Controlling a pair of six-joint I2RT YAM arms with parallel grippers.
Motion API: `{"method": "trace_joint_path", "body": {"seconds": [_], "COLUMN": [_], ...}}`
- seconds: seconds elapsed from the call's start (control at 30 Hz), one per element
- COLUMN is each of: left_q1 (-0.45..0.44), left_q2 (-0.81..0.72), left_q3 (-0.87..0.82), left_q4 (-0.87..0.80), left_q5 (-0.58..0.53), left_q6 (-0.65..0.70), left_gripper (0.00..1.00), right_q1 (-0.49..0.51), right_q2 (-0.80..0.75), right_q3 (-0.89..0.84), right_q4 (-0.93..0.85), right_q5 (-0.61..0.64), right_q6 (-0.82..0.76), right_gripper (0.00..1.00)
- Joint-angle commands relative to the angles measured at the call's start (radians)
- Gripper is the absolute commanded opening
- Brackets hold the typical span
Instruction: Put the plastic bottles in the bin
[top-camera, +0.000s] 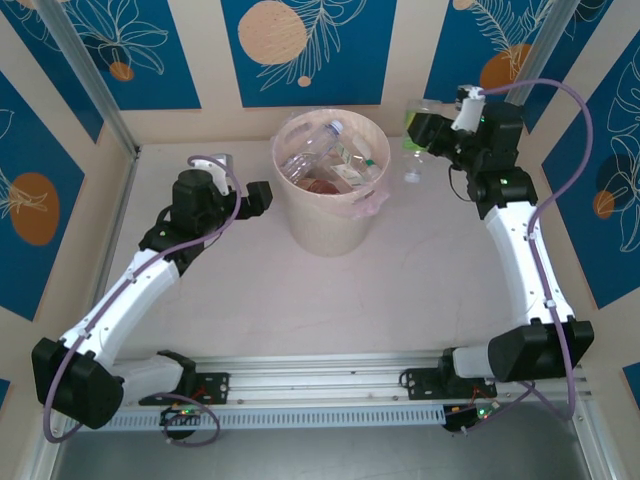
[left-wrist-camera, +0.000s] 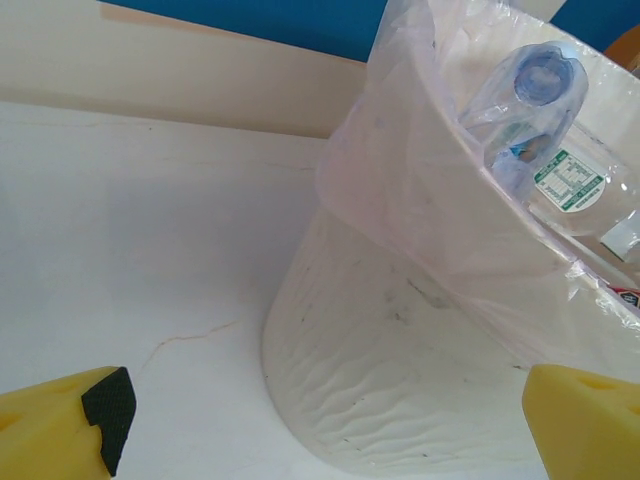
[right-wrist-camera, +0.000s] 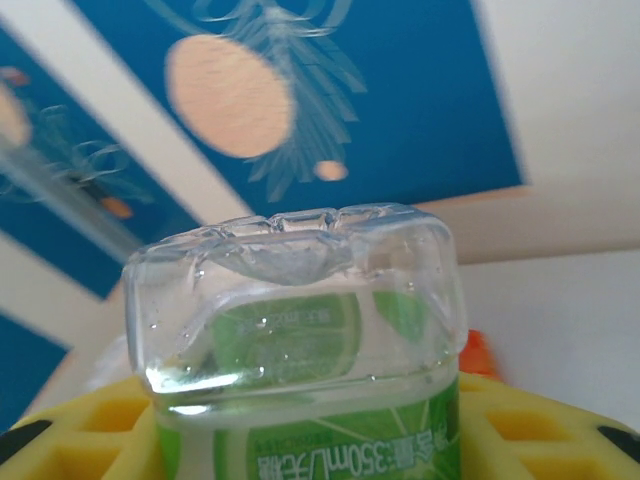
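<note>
Plastic bottles (top-camera: 325, 150), clear and crushed, lie in the round cream bin (top-camera: 330, 228) at upper centre. The right gripper (top-camera: 418, 138) clenches one green-labelled clear bottle (right-wrist-camera: 300, 340) at upper right, and the left gripper (top-camera: 262, 197) is released beside the bin. Dropped early, that bottle may land on the worktop (top-camera: 400, 285).

Cream bin (left-wrist-camera: 380, 380) close ahead on white counter (left-wrist-camera: 130, 250), clear liner (left-wrist-camera: 420, 200) folded over its rim, clear bottle (left-wrist-camera: 530, 100) poking above, left pincer (left-wrist-camera: 325, 420) spread wide, yellow fingers (left-wrist-camera: 50, 430) at lower corners.
</note>
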Motion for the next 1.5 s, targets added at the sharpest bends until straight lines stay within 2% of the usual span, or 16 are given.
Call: {"method": "trace_joint_path", "body": {"seconds": [0.0, 0.1, 0.3, 0.5, 0.6, 0.7, 0.77, 0.93, 1.0, 1.17, 1.23, 1.47], "left_q1": [0.021, 0.028, 0.039, 0.057, 0.065, 0.07, 0.072, 0.078, 0.082, 0.088, 0.09, 0.095], "left_q2": [0.006, 0.017, 0.019, 0.008, 0.013, 0.021, 0.028, 0.046, 0.051, 0.058, 0.06, 0.065], "left_q3": [-0.015, -0.015, -0.017, -0.03, -0.029, -0.03, -0.028, -0.025, -0.025, -0.024, -0.024, -0.02], "left_q4": [0.051, 0.05, 0.022, 0.003, -0.002, -0.003, -0.003, -0.001, -0.004, -0.006, -0.006, -0.016], "left_q5": [0.058, 0.078, 0.088, 0.085, 0.083, 0.086, 0.088, 0.095, 0.097, 0.102, 0.102, 0.098], "left_q6": [-0.033, -0.041, -0.044, -0.043, -0.049, -0.057, -0.06, -0.071, -0.074, -0.08, -0.083, -0.095], "left_gripper": [1.0, 1.0, 1.0, 1.0, 1.0, 1.0, 1.0, 1.0, 1.0, 1.0, 1.0, 1.0], "right_q1": [0.096, 0.2, 0.312, 0.358, 0.369, 0.389, 0.407, 0.472, 0.476, 0.469, 0.441, 0.267], "right_q2": [0.021, 0.091, 0.284, 0.441, 0.518, 0.52, 0.519, 0.525, 0.521, 0.505, 0.465, 0.226], "right_q3": [0.098, 0.187, 0.373, 0.524, 0.606, 0.612, 0.641, 0.69, 0.692, 0.685, 0.643, 0.412], "right_q4": [0.016, -0.045, -0.245, -0.525, -0.646, -0.625, -0.622, -0.61, -0.619, -0.682, -0.659, -0.451], "right_q5": [-0.121, -0.06, 0.08, 0.223, 0.366, 0.468, 0.516, 0.784, 0.837, 0.805, 0.738, 0.233], "right_q6": [-0.024, -0.133, -0.243, -0.368, -0.385, -0.389, -0.397, -0.443, -0.447, -0.444, -0.399, -0.244], "right_gripper": [0.41, 0.41, 0.42, 0.48, 0.57, 0.75, 0.8, 0.85, 0.86, 0.87, 0.88, 0.91]}}
